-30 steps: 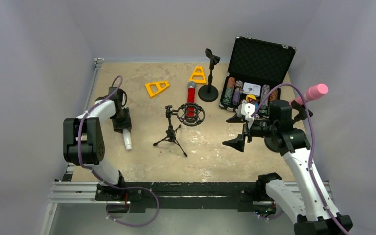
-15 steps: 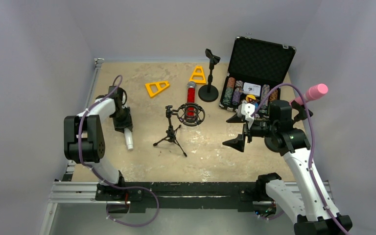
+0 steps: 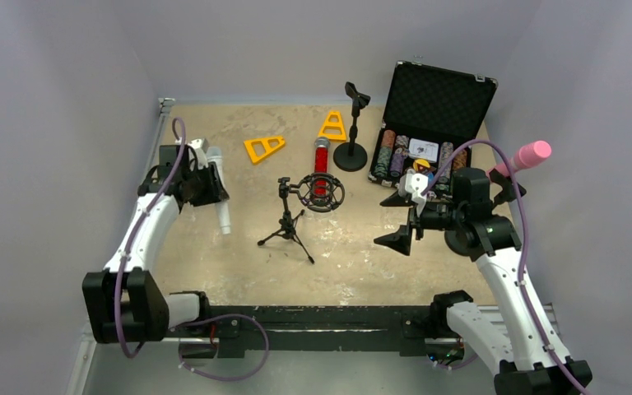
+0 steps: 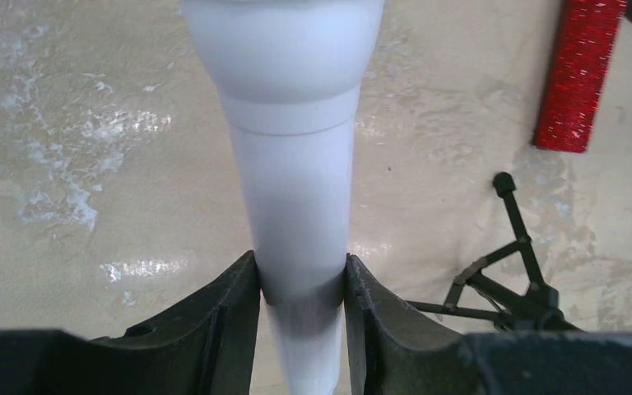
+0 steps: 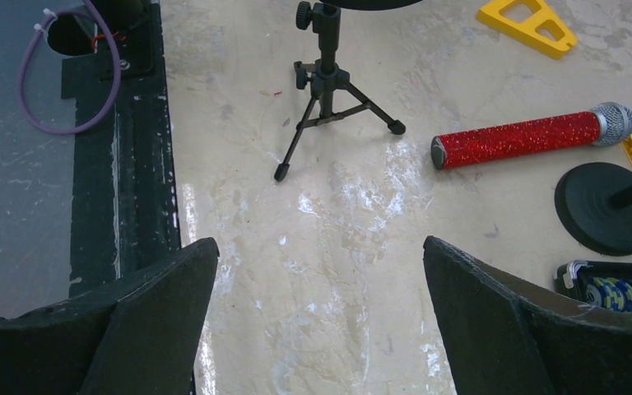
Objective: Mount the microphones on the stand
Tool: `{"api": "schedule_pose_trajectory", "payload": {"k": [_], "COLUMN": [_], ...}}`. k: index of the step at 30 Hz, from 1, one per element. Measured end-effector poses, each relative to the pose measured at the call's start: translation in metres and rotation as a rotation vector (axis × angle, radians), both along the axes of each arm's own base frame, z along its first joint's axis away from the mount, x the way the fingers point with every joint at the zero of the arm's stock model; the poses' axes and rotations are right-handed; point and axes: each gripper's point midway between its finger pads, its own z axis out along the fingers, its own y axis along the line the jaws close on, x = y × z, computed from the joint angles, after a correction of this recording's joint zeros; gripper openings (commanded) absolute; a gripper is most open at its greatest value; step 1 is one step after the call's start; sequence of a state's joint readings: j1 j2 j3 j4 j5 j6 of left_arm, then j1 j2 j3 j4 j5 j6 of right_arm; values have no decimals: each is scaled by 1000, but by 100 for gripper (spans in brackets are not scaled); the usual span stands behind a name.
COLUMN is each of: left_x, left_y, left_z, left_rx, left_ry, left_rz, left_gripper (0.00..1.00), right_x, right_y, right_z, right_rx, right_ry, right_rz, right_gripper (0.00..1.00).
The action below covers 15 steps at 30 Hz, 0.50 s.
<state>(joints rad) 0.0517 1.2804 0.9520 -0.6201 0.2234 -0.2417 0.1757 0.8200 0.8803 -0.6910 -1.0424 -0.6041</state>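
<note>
I now have the white microphone (image 3: 222,216) off the table. Half a second ago it lay flat under the left gripper (image 3: 204,186); the arm has since stretched out and raised it, jaws clamped on its handle. The right gripper (image 3: 399,220) hangs with jaws wide apart and empty, near the open chip case (image 3: 440,99). The red microphone (image 3: 321,163) lies on the table behind the tripod stand (image 3: 288,226). The pink microphone (image 3: 529,154) shows beyond the right arm, its support hidden. As I judge it, the pickup is done; seating this microphone in a stand remains.
</note>
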Motion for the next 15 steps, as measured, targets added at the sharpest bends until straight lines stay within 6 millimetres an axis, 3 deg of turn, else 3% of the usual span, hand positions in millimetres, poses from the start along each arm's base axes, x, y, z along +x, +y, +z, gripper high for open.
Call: {"api": "schedule_pose_trajectory", "payload": {"k": [7, 15], "left_x": [-15, -44], "left_y": [-29, -68], "left_z": [45, 126], "left_rx": [-61, -81], "left_ry": [-239, -621], "left_rz": [-134, -338], "left_gripper": [0, 0], "right_x": [1, -6], "right_y": [0, -3], "right_z": [-3, -13], "right_rx": [-6, -51], "right_ry": [7, 9], "right_rz": [3, 44], "right_gripper": [98, 99]}}
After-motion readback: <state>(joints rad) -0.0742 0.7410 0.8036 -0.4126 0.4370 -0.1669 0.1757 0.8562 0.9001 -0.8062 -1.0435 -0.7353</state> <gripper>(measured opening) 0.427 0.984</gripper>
